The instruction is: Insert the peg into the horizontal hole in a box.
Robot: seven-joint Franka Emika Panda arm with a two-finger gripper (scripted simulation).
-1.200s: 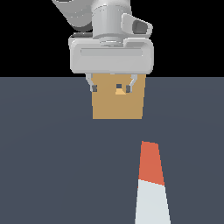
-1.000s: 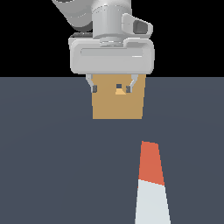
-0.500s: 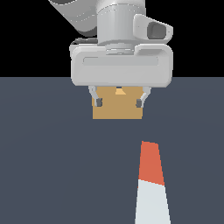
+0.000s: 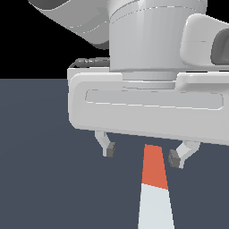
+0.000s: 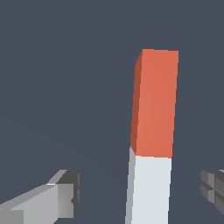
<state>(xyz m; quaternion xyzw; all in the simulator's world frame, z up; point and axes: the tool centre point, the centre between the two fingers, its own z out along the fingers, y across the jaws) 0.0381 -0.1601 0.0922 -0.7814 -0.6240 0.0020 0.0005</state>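
The peg [image 4: 154,179] lies flat on the dark floor, its orange-red half farther from the exterior camera and its white half nearer. My gripper [image 4: 143,154] is open and empty, close to the exterior camera, with one finger [image 4: 108,150] on each side of the peg's orange end. In the wrist view the peg [image 5: 155,103] runs between the two open fingertips [image 5: 65,194] of the gripper [image 5: 142,192], and neither touches it. The box and its hole are hidden behind the gripper body in the exterior view and out of the wrist view.
The dark grey floor [image 4: 40,179] spreads all around the peg. The large white gripper body [image 4: 147,107] fills the upper part of the exterior view. Nothing else shows.
The gripper has moved from in front of the box toward the exterior camera and over the peg. It now hides the box. The peg has not moved.
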